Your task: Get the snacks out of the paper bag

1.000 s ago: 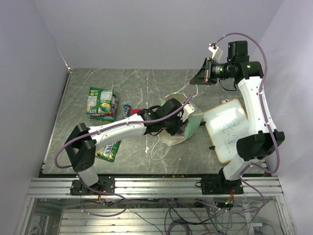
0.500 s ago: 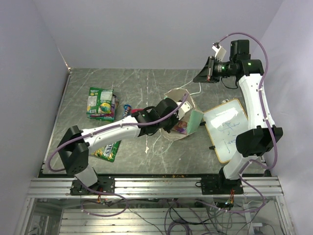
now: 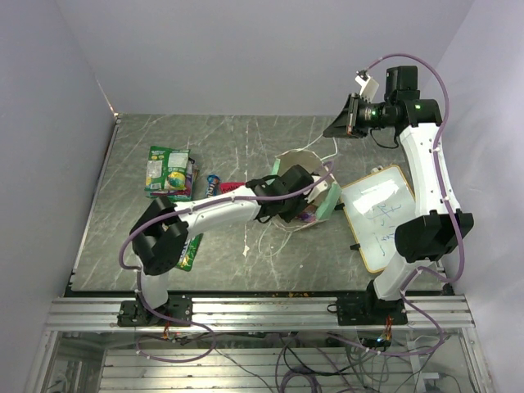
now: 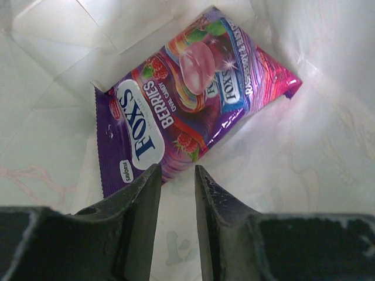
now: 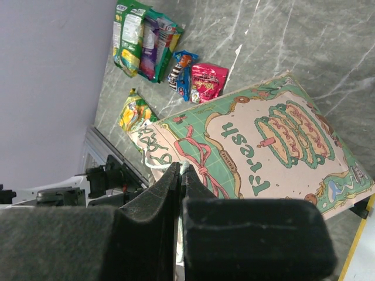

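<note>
The paper bag [image 3: 321, 195] hangs at mid table with its mouth toward my left arm. My right gripper [image 3: 348, 120] is high above it, shut on the bag's white string handle [image 5: 186, 169]. The bag's printed side [image 5: 263, 140] shows in the right wrist view. My left gripper [image 4: 176, 173] is inside the bag, jaws slightly apart and empty, just short of a purple-pink Fox's candy bag [image 4: 187, 99] lying on the bag's bottom. Green bags [image 3: 168, 172], a blue bar [image 3: 214, 183], a small red packet [image 3: 233, 187] and a green packet [image 3: 187, 250] lie on the table to the left.
A wood-framed whiteboard [image 3: 381, 214] lies right of the bag, close to the right arm. A loose white string [image 3: 266, 246] trails in front of the bag. The snacks on the table show in the right wrist view [image 5: 140, 38]. Purple walls close in the table.
My left arm has folded at the elbow and pushed its gripper deeper into the bag. My right gripper shifted slightly sideways with the handle, then held still.
</note>
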Controlling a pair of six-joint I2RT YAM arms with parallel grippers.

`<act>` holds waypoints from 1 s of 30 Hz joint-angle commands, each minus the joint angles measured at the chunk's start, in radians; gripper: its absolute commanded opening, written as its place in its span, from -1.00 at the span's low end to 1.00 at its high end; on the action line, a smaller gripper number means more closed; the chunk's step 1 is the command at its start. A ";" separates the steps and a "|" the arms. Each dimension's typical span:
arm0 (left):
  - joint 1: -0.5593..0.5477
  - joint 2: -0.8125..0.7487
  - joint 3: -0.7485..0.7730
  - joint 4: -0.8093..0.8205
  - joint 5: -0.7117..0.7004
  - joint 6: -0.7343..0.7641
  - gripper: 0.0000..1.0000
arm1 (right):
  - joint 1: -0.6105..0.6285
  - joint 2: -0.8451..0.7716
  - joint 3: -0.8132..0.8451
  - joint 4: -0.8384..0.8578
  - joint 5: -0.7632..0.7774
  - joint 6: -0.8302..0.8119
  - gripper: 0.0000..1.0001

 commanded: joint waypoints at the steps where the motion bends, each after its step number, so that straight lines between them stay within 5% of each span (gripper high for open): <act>1: 0.013 0.035 0.065 -0.051 -0.014 -0.056 -0.19 | -0.007 0.000 0.034 0.016 -0.015 -0.004 -1.00; 9: 0.016 -0.001 0.033 -0.029 0.114 0.051 0.28 | -0.008 -0.008 0.007 0.024 -0.020 -0.008 -1.00; 14: 0.015 -0.027 -0.024 0.018 0.151 0.140 0.98 | -0.007 0.001 0.026 0.025 -0.024 -0.003 -1.00; 24: 0.020 0.127 0.033 0.068 0.023 0.189 0.88 | -0.007 -0.004 0.033 0.027 -0.031 0.003 -1.00; 30: 0.034 0.200 0.086 0.123 -0.044 0.168 0.57 | -0.008 -0.010 0.034 0.034 -0.046 0.015 -1.00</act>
